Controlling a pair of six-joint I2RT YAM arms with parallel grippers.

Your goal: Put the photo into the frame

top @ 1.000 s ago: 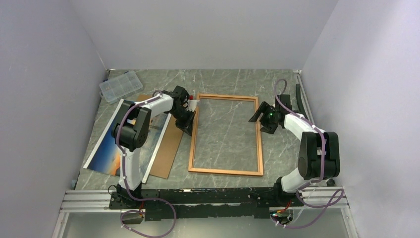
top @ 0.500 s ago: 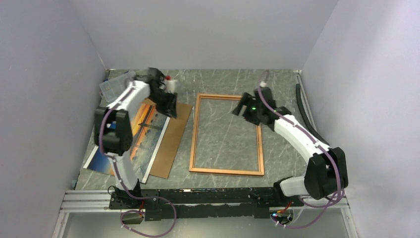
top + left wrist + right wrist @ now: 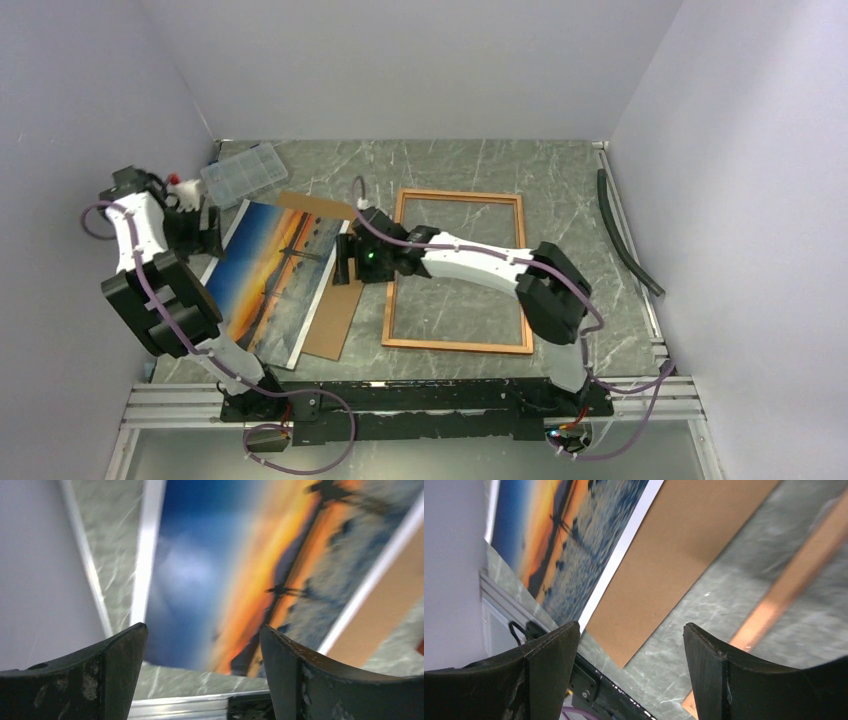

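The photo (image 3: 270, 275), a sunset print with a white border, lies at the left on a brown backing board (image 3: 335, 322). The red-orange frame (image 3: 455, 346) lies flat in the middle, with only table showing inside it. My left gripper (image 3: 205, 228) hangs open over the photo's far left corner. In the left wrist view it (image 3: 202, 645) holds nothing, and the photo (image 3: 240, 570) lies below it. My right gripper (image 3: 345, 262) is open over the board's right edge, between photo and frame. In the right wrist view it (image 3: 631, 650) is empty above the board (image 3: 684, 560), the photo (image 3: 564, 540) and the frame's left rail (image 3: 794, 590).
A clear compartment box (image 3: 243, 172) sits at the back left, close to my left gripper. A black hose (image 3: 625, 230) lies along the right wall. The aluminium rail (image 3: 420, 392) with the arm bases runs along the near edge. Walls close in left, back and right.
My left gripper has opened and swung left from the middle of the frame's left rail to the photo's far corner. My right arm has swept left across the frame to the board's right edge.
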